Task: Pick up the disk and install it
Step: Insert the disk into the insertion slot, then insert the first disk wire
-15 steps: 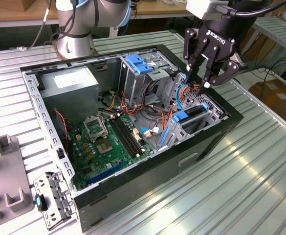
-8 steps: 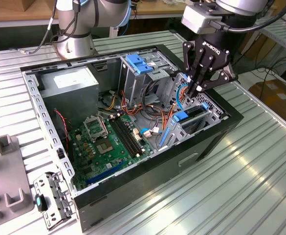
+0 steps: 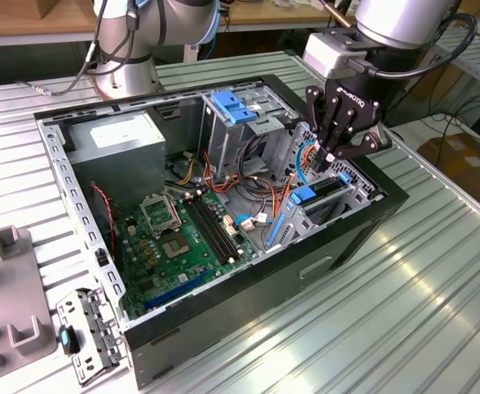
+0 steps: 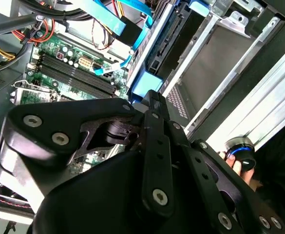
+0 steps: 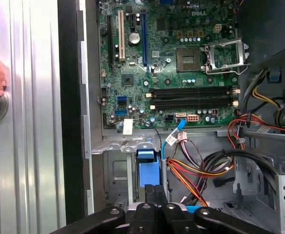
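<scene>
gripper (image 3: 328, 158) – jaws together, tips at disk (image 3: 320, 195) in front bay | step: seating, probably | advice: press square along bay – no tilt

The gripper (image 3: 328, 160), fingers together, hangs above the drive cage (image 3: 338, 201) at the exterior view's right. The case (image 3: 248, 289) lies open on the table (image 3: 404, 312).
</scene>
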